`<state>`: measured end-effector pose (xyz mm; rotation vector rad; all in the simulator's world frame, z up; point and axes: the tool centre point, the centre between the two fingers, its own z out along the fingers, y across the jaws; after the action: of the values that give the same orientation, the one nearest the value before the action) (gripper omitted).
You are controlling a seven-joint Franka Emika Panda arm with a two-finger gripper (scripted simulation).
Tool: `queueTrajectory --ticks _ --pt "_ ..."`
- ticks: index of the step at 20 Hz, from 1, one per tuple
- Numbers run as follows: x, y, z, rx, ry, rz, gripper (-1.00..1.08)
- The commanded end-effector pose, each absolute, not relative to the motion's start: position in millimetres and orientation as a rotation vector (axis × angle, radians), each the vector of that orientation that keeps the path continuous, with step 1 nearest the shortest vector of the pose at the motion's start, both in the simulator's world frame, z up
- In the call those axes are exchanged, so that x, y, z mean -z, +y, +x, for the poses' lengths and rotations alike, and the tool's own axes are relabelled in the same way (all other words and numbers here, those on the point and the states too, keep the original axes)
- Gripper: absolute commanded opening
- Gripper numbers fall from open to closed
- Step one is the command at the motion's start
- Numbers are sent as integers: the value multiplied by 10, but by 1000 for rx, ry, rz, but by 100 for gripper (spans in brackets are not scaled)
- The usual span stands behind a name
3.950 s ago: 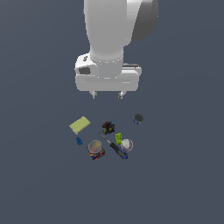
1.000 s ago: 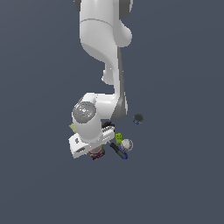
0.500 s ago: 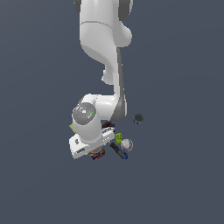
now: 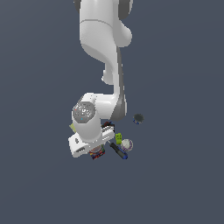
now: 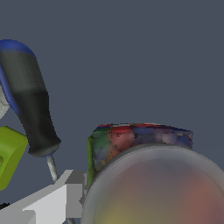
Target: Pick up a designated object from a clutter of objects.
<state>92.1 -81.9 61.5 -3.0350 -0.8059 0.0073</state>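
The gripper (image 4: 92, 148) is lowered over the can (image 5: 144, 175), which lies in the clutter beside the screwdriver (image 5: 28, 105), positioned for grasping. Finger opening and contact cannot be determined.

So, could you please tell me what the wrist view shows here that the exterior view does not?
Only the wrist view shows the short can's greyish-orange round top and patched red-blue side up close, plus one pale gripper finger beside it. Only the exterior view shows the white arm and the dark disc apart from the pile. Both show the blue-handled screwdriver and the green brick.
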Motion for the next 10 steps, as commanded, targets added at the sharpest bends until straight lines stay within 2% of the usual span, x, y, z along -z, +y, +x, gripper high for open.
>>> queueTrajectory --ticks 1,10 --pt "-700 -836 916 -1 -806 -3037 -100" --pt "-1208 -939 755 -1 -806 -3037 -100"
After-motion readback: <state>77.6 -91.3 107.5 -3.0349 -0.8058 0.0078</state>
